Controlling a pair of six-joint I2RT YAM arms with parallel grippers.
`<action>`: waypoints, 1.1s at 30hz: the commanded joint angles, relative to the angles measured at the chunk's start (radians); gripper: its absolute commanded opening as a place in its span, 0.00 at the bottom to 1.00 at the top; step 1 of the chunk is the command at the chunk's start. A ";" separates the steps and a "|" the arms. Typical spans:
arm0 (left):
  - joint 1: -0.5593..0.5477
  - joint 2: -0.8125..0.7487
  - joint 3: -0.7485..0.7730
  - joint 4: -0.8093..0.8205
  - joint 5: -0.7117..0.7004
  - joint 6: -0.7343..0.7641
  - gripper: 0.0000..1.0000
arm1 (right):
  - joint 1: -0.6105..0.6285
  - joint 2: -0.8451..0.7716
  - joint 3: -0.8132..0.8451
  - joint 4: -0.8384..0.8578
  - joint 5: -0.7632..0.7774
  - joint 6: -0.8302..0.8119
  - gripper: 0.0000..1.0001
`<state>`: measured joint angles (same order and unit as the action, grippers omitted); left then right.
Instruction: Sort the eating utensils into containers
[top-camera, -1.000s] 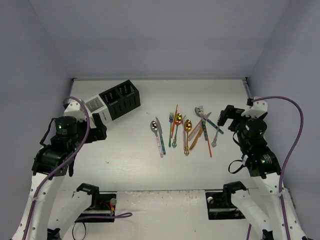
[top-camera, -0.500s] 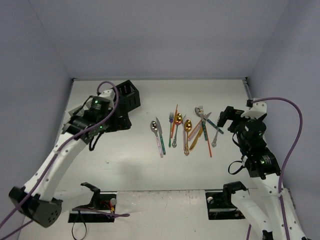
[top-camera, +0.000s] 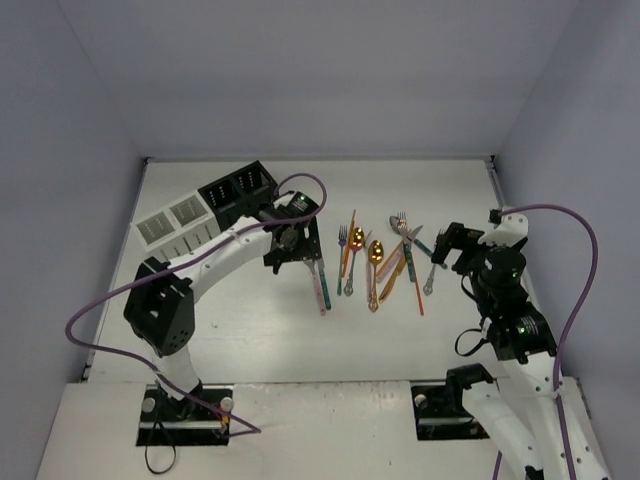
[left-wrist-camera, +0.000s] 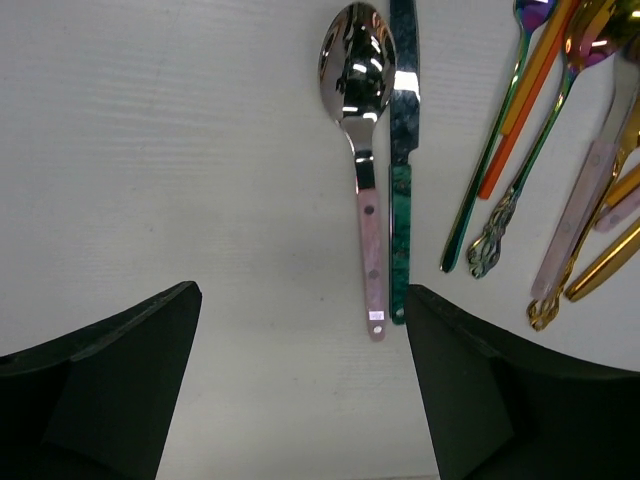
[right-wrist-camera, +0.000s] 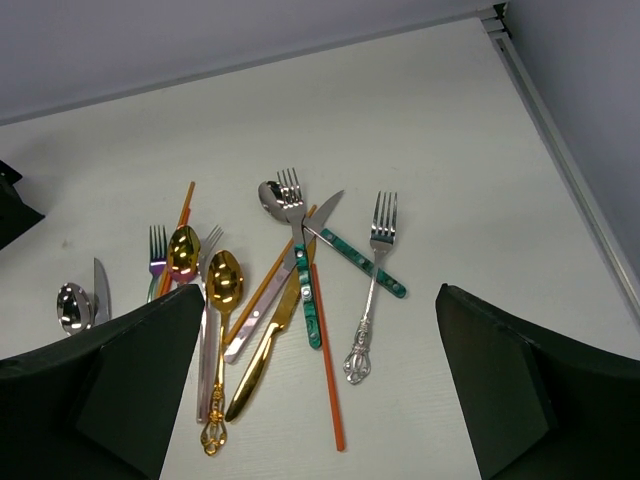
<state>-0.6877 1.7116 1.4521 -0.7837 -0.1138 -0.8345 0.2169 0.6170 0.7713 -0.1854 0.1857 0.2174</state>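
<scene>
The eating utensils (top-camera: 375, 262) lie spread in a loose row at mid-table. My left gripper (top-camera: 295, 245) hangs over the row's left end and is open. In the left wrist view its gap (left-wrist-camera: 300, 390) holds bare table. The silver spoon with a pink handle (left-wrist-camera: 372, 250) and the teal-handled knife (left-wrist-camera: 402, 200) end just ahead of the right finger (left-wrist-camera: 500, 400). My right gripper (top-camera: 450, 245) is open at the row's right end, and its gap (right-wrist-camera: 320, 400) holds nothing. Ahead of it lie a gold spoon (right-wrist-camera: 224, 280), an ornate silver fork (right-wrist-camera: 370, 290) and an orange stick (right-wrist-camera: 325, 370). The containers, a black caddy (top-camera: 238, 190) and a white caddy (top-camera: 175, 222), stand at the back left.
The table's right edge rail (top-camera: 494, 180) runs close beside the right arm. Grey walls close in the back and both sides. The left arm's purple cable (top-camera: 300, 182) loops just right of the black caddy.
My left arm has swung from beside the caddies across to the left end of the utensil row, uncovering the white caddy. Its jaws have narrowed a little. The right gripper has barely shifted.
</scene>
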 joint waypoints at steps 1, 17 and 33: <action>-0.012 0.078 0.100 0.015 -0.048 -0.073 0.75 | 0.003 0.015 -0.005 0.047 -0.035 0.036 1.00; -0.049 0.312 0.191 0.038 -0.039 -0.076 0.55 | 0.004 -0.009 -0.012 0.015 -0.060 0.041 1.00; -0.061 0.330 0.133 0.055 -0.068 -0.117 0.38 | 0.004 -0.043 -0.004 -0.009 -0.075 0.020 1.00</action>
<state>-0.7460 2.0655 1.5885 -0.7323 -0.1405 -0.9246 0.2169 0.5821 0.7589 -0.2315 0.1228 0.2516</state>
